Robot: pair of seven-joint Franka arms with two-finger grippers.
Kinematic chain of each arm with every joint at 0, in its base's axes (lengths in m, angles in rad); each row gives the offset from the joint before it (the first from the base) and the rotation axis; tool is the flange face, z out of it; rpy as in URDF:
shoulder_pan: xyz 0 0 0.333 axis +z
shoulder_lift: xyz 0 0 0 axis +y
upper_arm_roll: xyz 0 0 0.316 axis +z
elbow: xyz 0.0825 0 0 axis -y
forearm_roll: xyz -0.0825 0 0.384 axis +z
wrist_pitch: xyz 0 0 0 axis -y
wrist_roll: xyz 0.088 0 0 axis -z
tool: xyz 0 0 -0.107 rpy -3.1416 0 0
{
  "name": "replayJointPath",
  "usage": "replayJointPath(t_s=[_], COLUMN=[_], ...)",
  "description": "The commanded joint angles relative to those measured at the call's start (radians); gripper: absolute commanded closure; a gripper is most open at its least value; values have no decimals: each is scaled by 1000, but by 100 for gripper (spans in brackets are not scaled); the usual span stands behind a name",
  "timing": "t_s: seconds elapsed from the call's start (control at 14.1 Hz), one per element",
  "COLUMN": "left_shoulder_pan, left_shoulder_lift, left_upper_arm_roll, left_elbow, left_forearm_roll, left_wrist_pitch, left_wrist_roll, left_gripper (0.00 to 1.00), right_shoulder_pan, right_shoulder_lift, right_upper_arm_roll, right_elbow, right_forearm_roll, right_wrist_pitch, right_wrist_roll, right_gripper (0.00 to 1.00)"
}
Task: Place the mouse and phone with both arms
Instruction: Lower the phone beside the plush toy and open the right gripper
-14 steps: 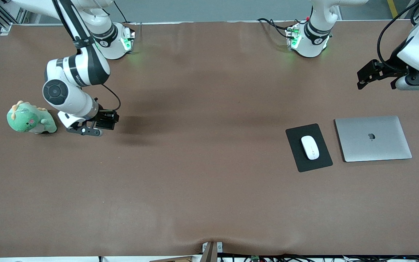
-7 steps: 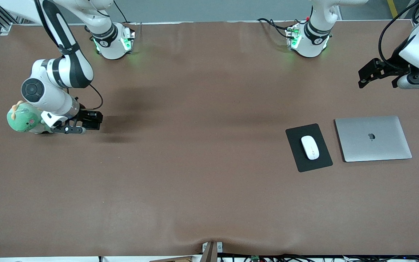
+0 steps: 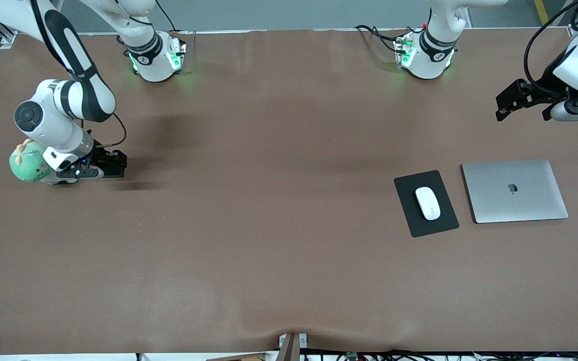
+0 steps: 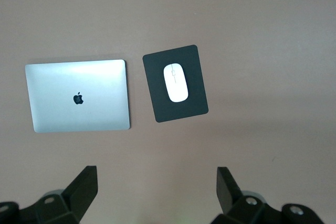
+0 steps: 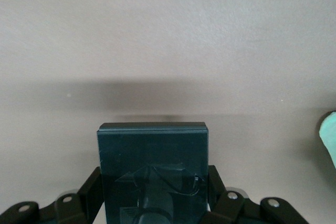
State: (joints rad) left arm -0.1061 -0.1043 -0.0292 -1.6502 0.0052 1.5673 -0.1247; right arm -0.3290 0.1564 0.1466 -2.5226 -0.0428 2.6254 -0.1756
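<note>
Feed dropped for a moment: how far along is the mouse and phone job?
Mouse looks done: it rests on the mouse pad beside the closed laptop. Right gripper holds the phone low beside the green plush dinosaur; setting it down remains. Left gripper waits open above the table.

Bench (image 3: 279, 240) — covered in matt brown sheet, cloth-like, faintly rippled along the camera-side edge. Mouse (image 3: 428, 202): smooth, glossy white shell. Mat (image 3: 443, 221) beneath it: flat matt black. Laptop (image 3: 515, 190): brushed silver metal lid, satin sheen. Phone (image 5: 152, 169) — dark, glossy slab mirroring the hardware above it, clamped in the right end effector (image 5: 152, 203) of matt black plastic. Left end effector (image 4: 157, 192): same matt black fingers, spread apart. Dinosaur toy (image 3: 29, 163): soft green plush.
</note>
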Motion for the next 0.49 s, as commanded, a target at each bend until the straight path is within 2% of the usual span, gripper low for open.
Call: replayJointPath(t_s=[0.0,0.28,0.42], left_shoulder_pan=[-3,-3,-3], left_shoulder_lift=[-5,-2,-2], left_upper_arm_roll=[0,0,0], left_elbow=[3,1,0], left_forearm_roll=[-8,-8,-8], left_wrist_pitch=[-15,-15,-15], left_wrist_roll=[-13,-12,-12], left_gripper=[0,0,0], right_shoulder_pan=[-64,-73,-73], right_shoulder_lift=[63,135,140], right_upper_arm_roll=[19,18,17], right_elbow=[-12,-10,-5], right_forearm_roll=[15,15,15], right_wrist_pitch=[83,165,162], right_wrist_roll=[-85,-87,-87], right_gripper=[100,100,100])
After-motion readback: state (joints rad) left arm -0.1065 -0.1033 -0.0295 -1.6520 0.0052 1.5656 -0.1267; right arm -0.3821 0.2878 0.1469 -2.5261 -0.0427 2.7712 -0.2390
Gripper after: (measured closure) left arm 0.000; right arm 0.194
